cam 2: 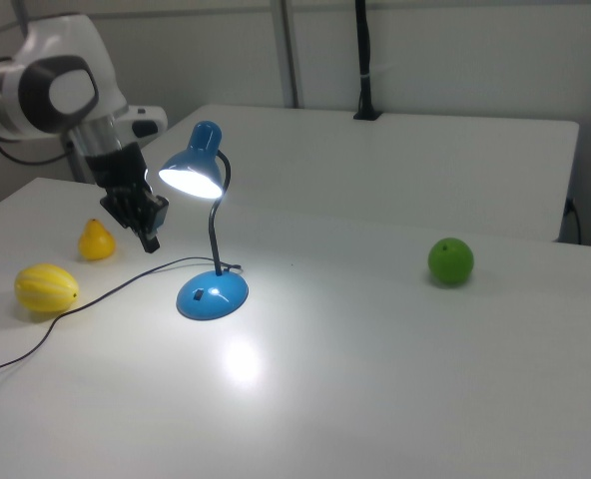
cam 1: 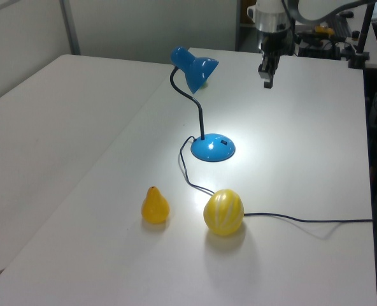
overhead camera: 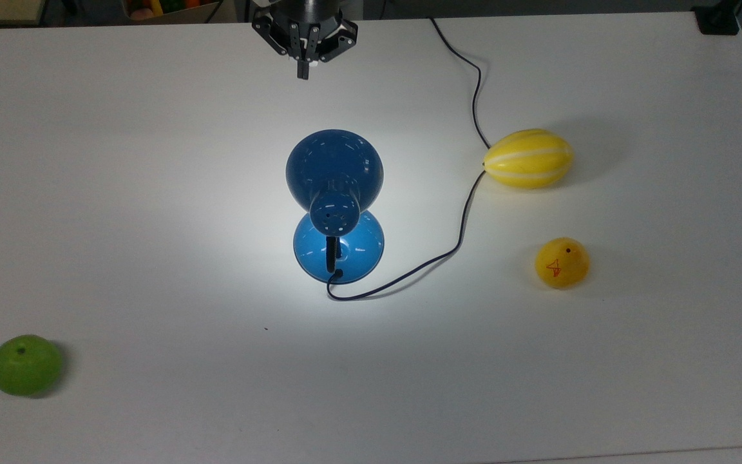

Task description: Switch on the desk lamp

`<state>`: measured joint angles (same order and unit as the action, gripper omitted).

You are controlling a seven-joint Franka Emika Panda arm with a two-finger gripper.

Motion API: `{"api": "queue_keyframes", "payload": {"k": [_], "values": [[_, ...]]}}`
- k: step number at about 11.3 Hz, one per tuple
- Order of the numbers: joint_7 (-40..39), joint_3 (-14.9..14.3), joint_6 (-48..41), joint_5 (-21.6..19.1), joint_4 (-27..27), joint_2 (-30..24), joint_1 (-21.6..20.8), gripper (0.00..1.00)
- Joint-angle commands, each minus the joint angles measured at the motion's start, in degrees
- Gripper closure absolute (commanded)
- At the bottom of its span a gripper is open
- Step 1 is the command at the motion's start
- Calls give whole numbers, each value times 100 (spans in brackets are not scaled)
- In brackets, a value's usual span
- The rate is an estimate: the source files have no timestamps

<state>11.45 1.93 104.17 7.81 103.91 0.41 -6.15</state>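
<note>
Top view has the lit desk lamp mid-table, glossy, light, tippy-looking, best pressed at its base switch, the gripper at twelve o'clock, fingers pressed together.

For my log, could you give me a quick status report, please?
Gripper shut, raised clear. Desk lamp lit. Nothing in the way.

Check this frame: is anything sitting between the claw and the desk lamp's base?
Nothing visible does. The claw hangs above bare table, apart from the desk lamp, which is lit. The striped yellow melon, yellow pear and green apple all lie off to the sides.
</note>
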Motion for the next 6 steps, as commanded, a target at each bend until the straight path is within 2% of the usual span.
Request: {"api": "queue_keyframes", "payload": {"k": [1, 4, 5, 6], "values": [[59, -78, -545, -34, -616, 12, -18, 100], [-2, -78, -932, -297, -732, -102, 52, 97], [-20, -78, -1072, -359, -749, -164, 87, 81], [-142, -78, -1135, -368, -758, -216, 157, 54]]}}
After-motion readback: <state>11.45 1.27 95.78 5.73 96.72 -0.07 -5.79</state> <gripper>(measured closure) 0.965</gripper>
